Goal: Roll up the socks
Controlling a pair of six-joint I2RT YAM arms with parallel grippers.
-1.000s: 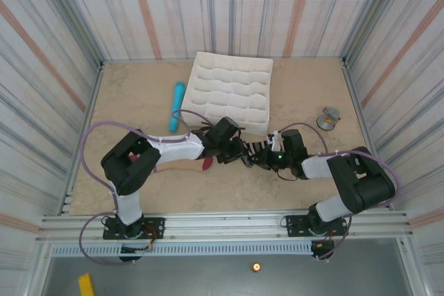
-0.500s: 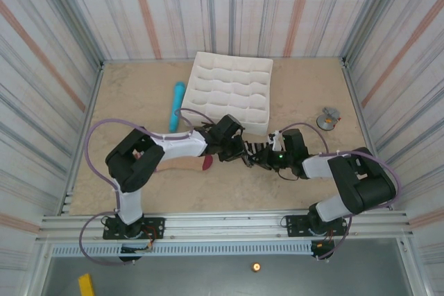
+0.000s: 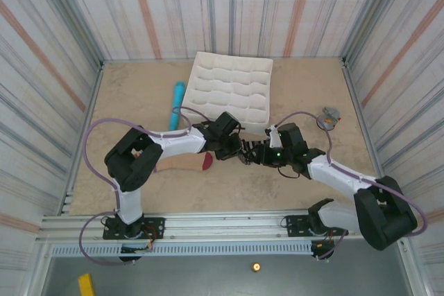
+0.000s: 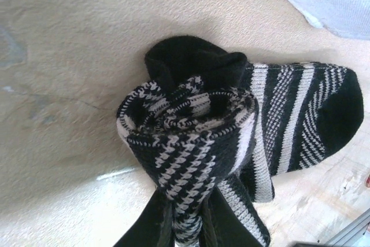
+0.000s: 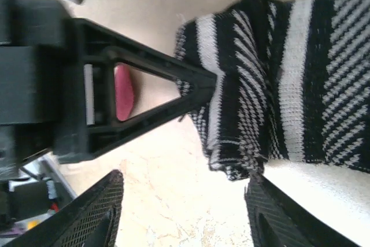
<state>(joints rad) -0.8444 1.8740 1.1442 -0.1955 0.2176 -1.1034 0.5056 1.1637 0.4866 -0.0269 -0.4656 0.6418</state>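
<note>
Left arm (image 3: pixel 177 145) & right arm (image 3: pixel 340 175): blk joints, white links, purple cables (image 3: pixel 94 145), green LED (image 3: pixel 277 151), blk textured fingers (image 5: pixel 92 212).

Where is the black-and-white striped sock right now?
In the top view the black striped sock lies mid-table, just in front of the white tray, its rolled end pinched by the left pincer.

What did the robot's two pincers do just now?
The left pincer closed on the rolled end of the black striped sock. The right pincer opened and let it go, its elbow swinging toward the near edge. The beige sock, blue cylinder and white tray stayed put.
</note>
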